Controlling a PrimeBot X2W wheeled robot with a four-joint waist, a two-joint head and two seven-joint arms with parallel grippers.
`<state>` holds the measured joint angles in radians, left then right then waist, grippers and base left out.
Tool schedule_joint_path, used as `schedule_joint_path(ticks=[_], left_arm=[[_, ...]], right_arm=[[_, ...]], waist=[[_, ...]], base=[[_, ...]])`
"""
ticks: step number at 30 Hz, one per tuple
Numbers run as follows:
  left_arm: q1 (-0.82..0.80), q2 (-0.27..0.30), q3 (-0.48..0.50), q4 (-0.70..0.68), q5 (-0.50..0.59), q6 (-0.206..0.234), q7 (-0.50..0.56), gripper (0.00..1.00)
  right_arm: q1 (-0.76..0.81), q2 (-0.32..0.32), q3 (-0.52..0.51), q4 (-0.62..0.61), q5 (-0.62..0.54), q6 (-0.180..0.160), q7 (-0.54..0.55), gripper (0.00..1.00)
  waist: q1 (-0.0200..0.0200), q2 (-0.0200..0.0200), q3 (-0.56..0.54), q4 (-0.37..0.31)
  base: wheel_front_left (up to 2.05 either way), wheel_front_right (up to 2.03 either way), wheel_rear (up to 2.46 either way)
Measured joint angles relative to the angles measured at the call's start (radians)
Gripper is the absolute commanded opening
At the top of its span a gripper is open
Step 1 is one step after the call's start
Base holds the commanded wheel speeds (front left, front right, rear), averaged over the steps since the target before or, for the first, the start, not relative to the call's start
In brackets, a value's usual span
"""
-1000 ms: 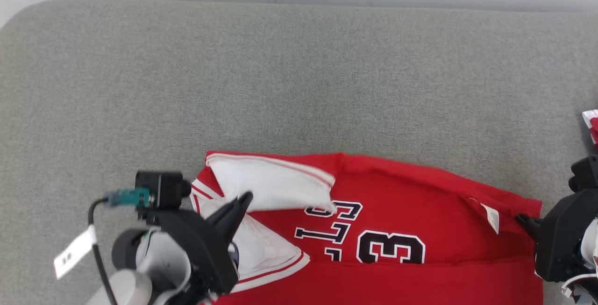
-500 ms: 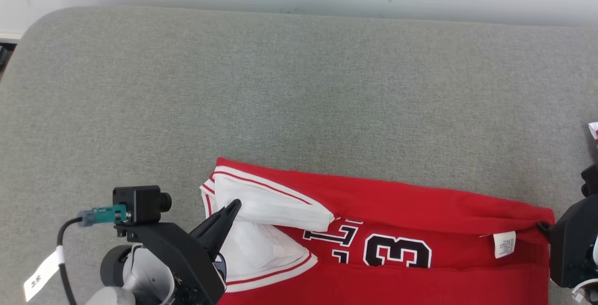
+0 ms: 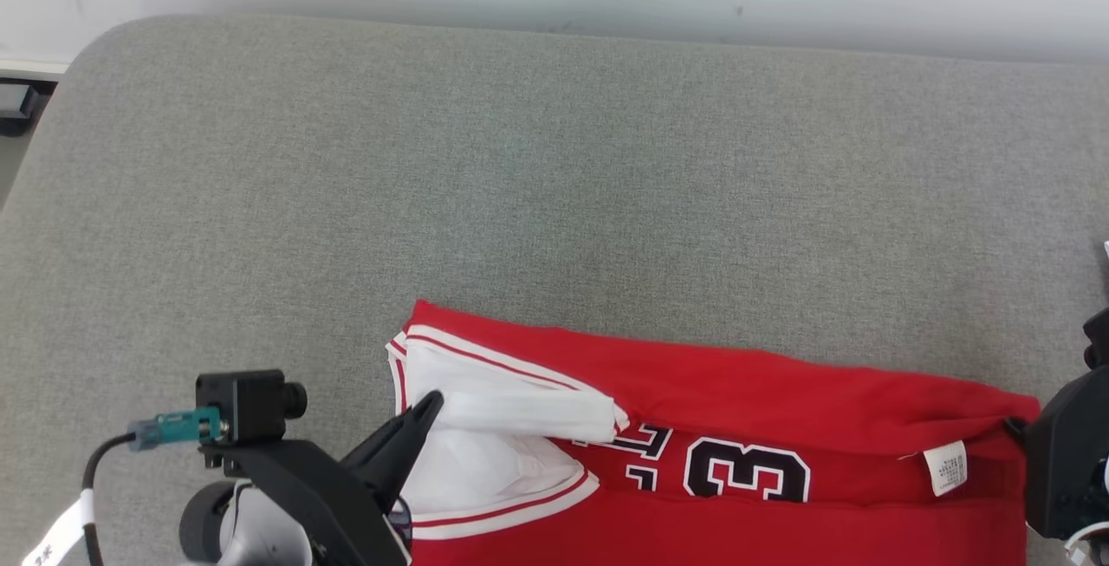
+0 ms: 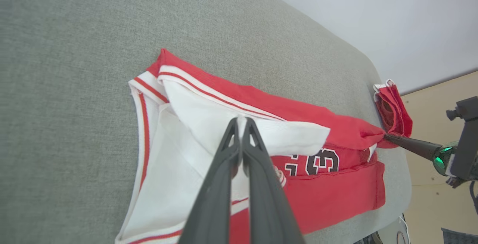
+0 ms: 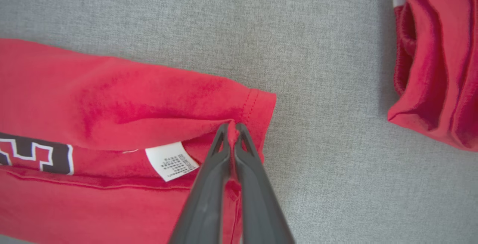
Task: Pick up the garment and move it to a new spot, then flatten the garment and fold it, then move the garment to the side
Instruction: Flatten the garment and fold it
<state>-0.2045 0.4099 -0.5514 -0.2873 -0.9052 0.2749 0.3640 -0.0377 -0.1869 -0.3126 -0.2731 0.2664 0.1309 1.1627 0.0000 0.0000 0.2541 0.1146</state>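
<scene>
The garment (image 3: 736, 384) is a red jersey with black-and-white lettering and white trim, lying lengthwise on the grey table near its front edge. Its far long edge is folded over toward me and covers the top of the lettering. My left gripper (image 3: 431, 401) is shut on the white inner layer at the jersey's left end; in the left wrist view the left gripper (image 4: 239, 120) pinches that white flap of the garment (image 4: 261, 102). My right gripper (image 3: 1012, 424) is shut on the right end; in the right wrist view the right gripper (image 5: 231, 126) pinches the hem of the garment (image 5: 112, 98), next to a white label (image 5: 171, 165).
A second red garment (image 5: 437, 57), folded, lies to the right of the jersey near the table's right edge; the left wrist view also shows this second red garment (image 4: 392, 109). The grey table (image 3: 554, 159) stretches bare behind the jersey up to a pale wall.
The folded-over red layer has come further toward me and covers more of the lettering; the label has shifted with it. The head view itself has shifted. Both grippers stay shut on the cloth.
</scene>
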Motion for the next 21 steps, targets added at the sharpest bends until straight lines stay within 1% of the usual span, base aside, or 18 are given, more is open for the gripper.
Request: schedule_joint_path(ticks=[4,16,21], left_arm=[[0.038,0.015,0.0,-0.006,-0.004,0.014,0.003,0.0],[0.134,0.006,-0.003,-0.019,-0.054,0.017,-0.01,0.0],[0.157,0.002,-0.002,0.002,-0.072,0.021,-0.01,0.0]], right_arm=[[0.013,-0.002,-0.006,-0.016,-0.001,0.0,0.014,0.0],[0.05,-0.016,-0.025,-0.033,-0.015,0.0,0.031,0.0],[0.06,-0.024,-0.02,-0.023,-0.022,0.0,0.033,0.0]], waist=[[0.0,0.0,0.0,0.003],[0.0,0.0001,-0.008,0.006],[0.0,0.0001,-0.01,0.009]], base=[[0.0,0.0,0.0],[0.0,0.0,0.0],[0.0,0.0,0.0]])
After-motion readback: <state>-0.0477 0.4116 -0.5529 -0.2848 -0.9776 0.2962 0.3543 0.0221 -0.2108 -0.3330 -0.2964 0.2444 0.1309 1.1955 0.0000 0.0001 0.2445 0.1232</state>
